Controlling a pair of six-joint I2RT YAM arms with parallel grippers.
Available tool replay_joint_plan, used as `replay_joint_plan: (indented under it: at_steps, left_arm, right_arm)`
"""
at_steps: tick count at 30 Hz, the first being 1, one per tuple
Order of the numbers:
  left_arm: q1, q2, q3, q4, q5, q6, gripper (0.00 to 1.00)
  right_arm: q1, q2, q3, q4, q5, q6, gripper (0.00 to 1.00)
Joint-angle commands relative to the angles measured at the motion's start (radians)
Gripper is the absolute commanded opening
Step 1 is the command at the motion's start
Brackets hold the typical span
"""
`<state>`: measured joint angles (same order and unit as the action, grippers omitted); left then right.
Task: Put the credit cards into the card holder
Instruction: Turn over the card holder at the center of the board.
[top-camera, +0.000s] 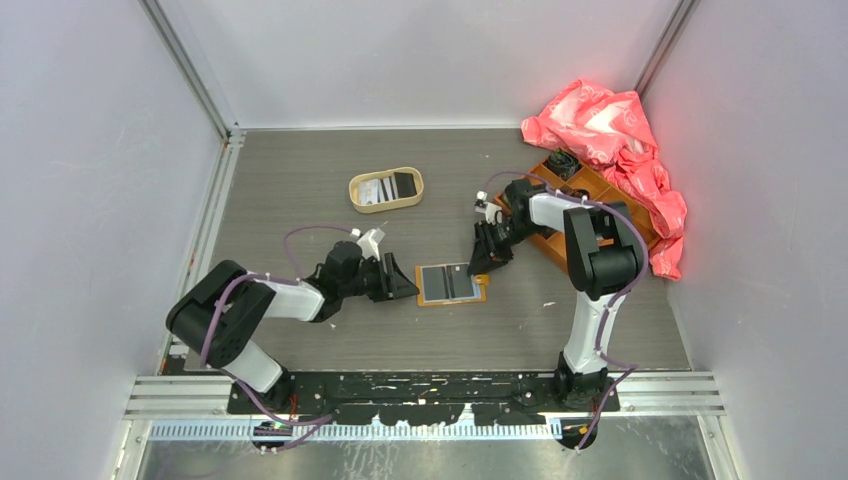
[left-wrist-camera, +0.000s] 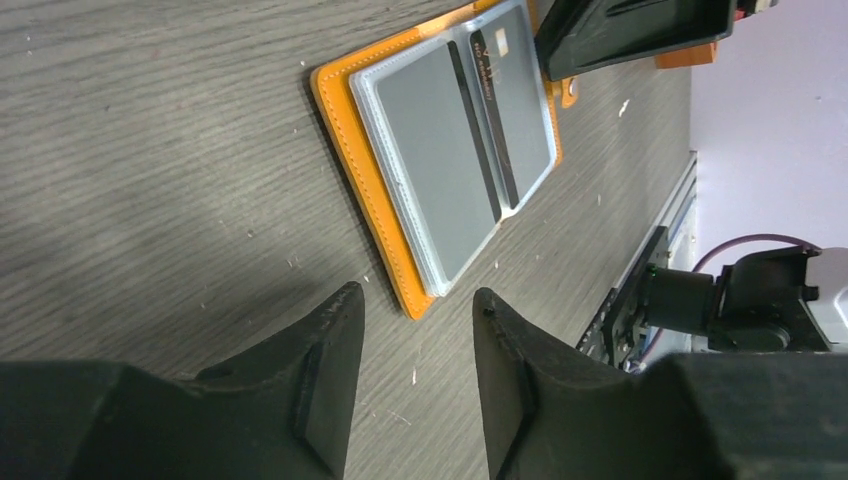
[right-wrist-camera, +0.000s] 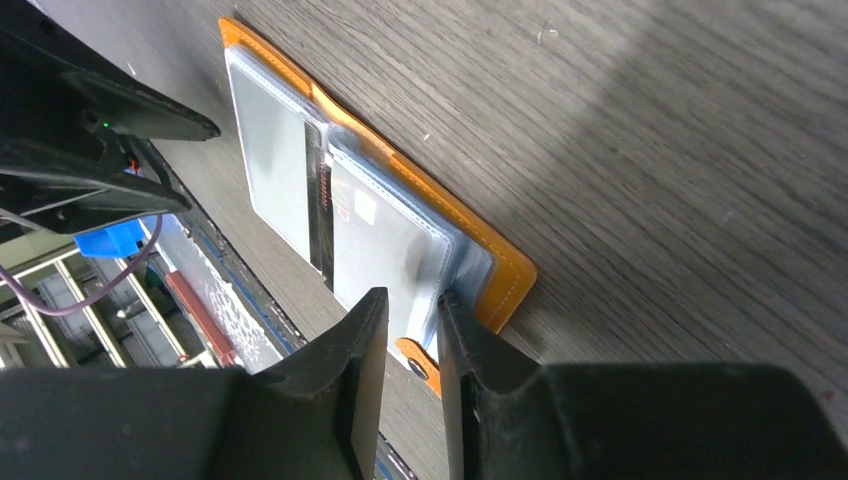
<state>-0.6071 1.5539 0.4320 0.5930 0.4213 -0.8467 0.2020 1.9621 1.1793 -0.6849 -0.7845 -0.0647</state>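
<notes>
The card holder (top-camera: 450, 284) lies unfolded on the grey table (top-camera: 300, 180), between the two arms, orange cover down and clear sleeves facing up. Through the sleeves shows a pale card (right-wrist-camera: 385, 235) with a dark stripe. How many cards are inside cannot be told. Farther back sits an oval tan tray (top-camera: 352, 190), well apart from the holder, with a striped card (top-camera: 374, 191) and a black card (top-camera: 404, 184) lying flat in it. On the right an orange box (top-camera: 598, 183) with compartments stands against a crumpled pink plastic bag (top-camera: 600, 125). The right arm crosses in front of the box and hides part of it. The left gripper (left-wrist-camera: 418, 295) is low over the table just beside the holder's near corner, its fingers apart with nothing between them. The right gripper (right-wrist-camera: 411, 295) is at the opposite edge, its fingers only a narrow gap apart. The corner of a clear sleeve and the small snap tab (right-wrist-camera: 417, 362) sit in that gap. Whether the fingers actually pinch the sleeve cannot be told.
</notes>
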Motion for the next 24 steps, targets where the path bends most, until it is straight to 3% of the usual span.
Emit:
replay_joint_plan:
  at_steps: [1,24]
  left_arm:
    - [-0.005,0.033,0.056,0.016,0.000,0.044,0.43]
    - [-0.005,-0.039,0.037,-0.054,-0.038,0.075,0.40]
  right_arm:
    - [0.005,0.017,0.034,-0.014,-0.068,0.005,0.31]
    - [-0.013,-0.013,0.035,-0.005,-0.179,0.011,0.31]
